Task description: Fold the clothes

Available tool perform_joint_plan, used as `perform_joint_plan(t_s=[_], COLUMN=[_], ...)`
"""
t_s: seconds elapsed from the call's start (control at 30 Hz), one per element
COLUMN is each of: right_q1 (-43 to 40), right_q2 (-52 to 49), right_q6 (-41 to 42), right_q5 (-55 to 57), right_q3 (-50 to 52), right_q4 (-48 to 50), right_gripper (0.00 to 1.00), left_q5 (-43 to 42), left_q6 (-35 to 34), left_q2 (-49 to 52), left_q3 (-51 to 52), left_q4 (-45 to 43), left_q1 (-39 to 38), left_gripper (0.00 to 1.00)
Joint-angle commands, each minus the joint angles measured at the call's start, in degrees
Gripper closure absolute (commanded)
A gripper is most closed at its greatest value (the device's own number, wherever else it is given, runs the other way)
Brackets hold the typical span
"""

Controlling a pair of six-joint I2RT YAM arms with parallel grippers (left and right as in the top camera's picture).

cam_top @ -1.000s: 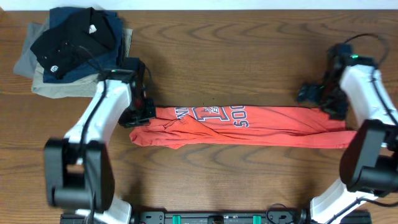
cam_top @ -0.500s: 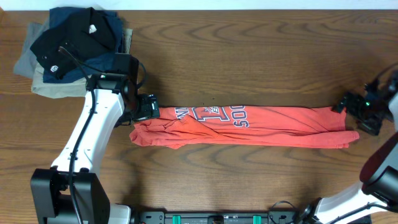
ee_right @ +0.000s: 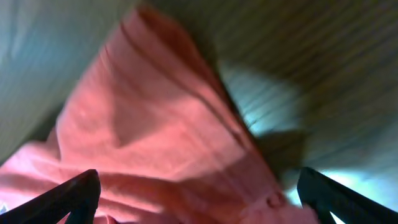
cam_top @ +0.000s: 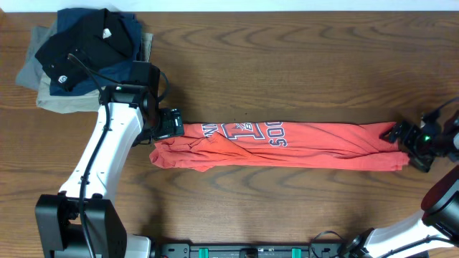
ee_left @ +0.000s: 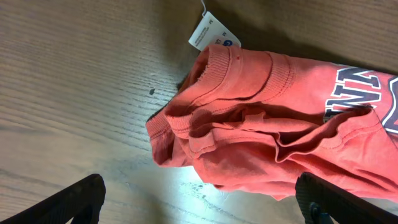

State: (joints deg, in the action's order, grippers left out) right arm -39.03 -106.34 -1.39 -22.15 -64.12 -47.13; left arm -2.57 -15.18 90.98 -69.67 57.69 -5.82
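The clothes (cam_top: 287, 147), a coral-red T-shirt with dark blue lettering, lie folded lengthwise into a long strip across the table's middle. My left gripper (cam_top: 172, 125) hovers at the collar end, open; in the left wrist view its gripper (ee_left: 199, 205) spans bare wood just in front of the bunched collar (ee_left: 205, 74), holding nothing. My right gripper (cam_top: 401, 137) is at the hem end on the right. The right wrist view is blurred, and its gripper (ee_right: 199, 202) stands wide open over the red fabric (ee_right: 143, 124) without pinching it.
A pile of folded black, navy and khaki garments (cam_top: 79, 57) sits at the back left corner. A white paper tag (ee_left: 214, 32) lies by the collar. The wooden table (cam_top: 287, 64) stretches behind the shirt.
The left gripper opened and let go of the collar end, then held still. The right arm moved to the right and came down over the hem end.
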Motion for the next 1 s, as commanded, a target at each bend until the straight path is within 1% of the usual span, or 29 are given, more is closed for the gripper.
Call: perform_joint_plan(t_s=[0.0, 0.07, 0.1, 0.13, 0.2, 0.27, 0.3, 0.33, 0.63, 0.83, 0.97], right_q1=[1.9, 2.14, 2.23, 2.27, 2.34, 2.29, 2.29, 2.29, 2.19, 2.47, 4.59], right_q2=[0.59, 0.59, 0.59, 0.59, 0.59, 0.59, 0.59, 0.59, 2.14, 8.61, 14.16], right_q6=[-1.27, -1.27, -1.25, -1.25, -1.2, -0.76, -0.74, -0.31, 3.91, 6.1, 6.08], right_q5=[-2.73, -2.73, -2.75, -2.75, -2.75, -2.75, -2.75, -2.71, -0.83, -0.42, -0.55], right_q3=[2.03, 2.75, 3.02, 3.1, 3.13, 3.1, 3.1, 3.1, -0.33, -3.1, -3.21], right_q4=[0.13, 0.2, 0.26, 0.2, 0.17, 0.39, 0.61, 0.96, -0.37, -3.45, -4.24], right_gripper=[0.01, 0.01, 0.03, 0.09, 0.42, 0.77, 0.97, 0.99, 0.99, 0.99, 0.99], left_q5=[0.94, 0.94, 0.94, 0.94, 0.96, 0.96, 0.94, 0.94, 0.94, 0.92, 0.92], left_q6=[0.09, 0.09, 0.09, 0.09, 0.09, 0.09, 0.09, 0.09, 0.09, 0.07, 0.07], left_q2=[-0.09, -0.09, -0.09, -0.09, -0.09, -0.09, -0.09, -0.09, -0.09, -0.09, -0.09], left_q3=[0.07, 0.07, 0.07, 0.07, 0.07, 0.07, 0.07, 0.07, 0.07, 0.07, 0.07], left_q4=[0.07, 0.09, 0.09, 0.09, 0.09, 0.11, 0.11, 0.11, 0.63, 0.7, 0.48], left_q1=[0.13, 0.13, 0.13, 0.13, 0.13, 0.13, 0.13, 0.13, 0.13, 0.13, 0.13], left_gripper=[0.02, 0.02, 0.02, 0.02, 0.02, 0.02, 0.02, 0.02, 0.02, 0.02, 0.02])
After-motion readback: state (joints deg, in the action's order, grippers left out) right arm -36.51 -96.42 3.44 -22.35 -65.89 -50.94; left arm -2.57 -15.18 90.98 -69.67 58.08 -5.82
